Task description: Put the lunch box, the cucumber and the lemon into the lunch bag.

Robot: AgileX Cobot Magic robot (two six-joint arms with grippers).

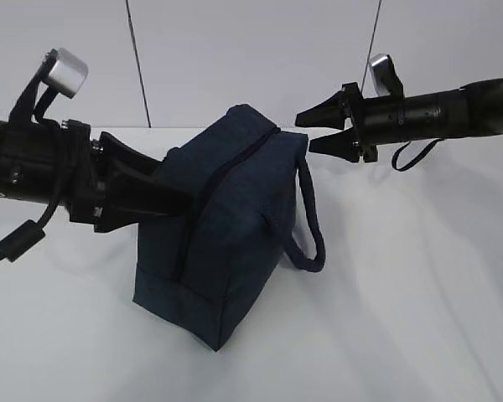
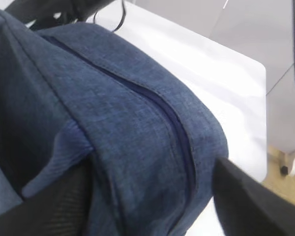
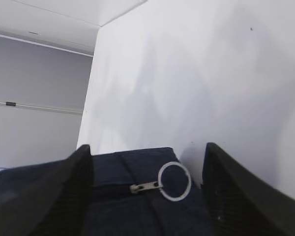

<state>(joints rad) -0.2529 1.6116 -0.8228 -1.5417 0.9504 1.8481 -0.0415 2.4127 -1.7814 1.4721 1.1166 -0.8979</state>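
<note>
Left claw [image 1: 172, 197] lets go of the lunch bag [image 1: 226, 251]; right claw [image 1: 306, 130] hovers apart, spread.

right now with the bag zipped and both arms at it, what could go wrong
The left gripper is letting go of one end of the lunch bag, which sits tilted on the table; a hard zip pull could tip or drag it. The right gripper is open and off the ring pull, a thin target it could miss. The handle hangs near that gripper and might snag.
</note>
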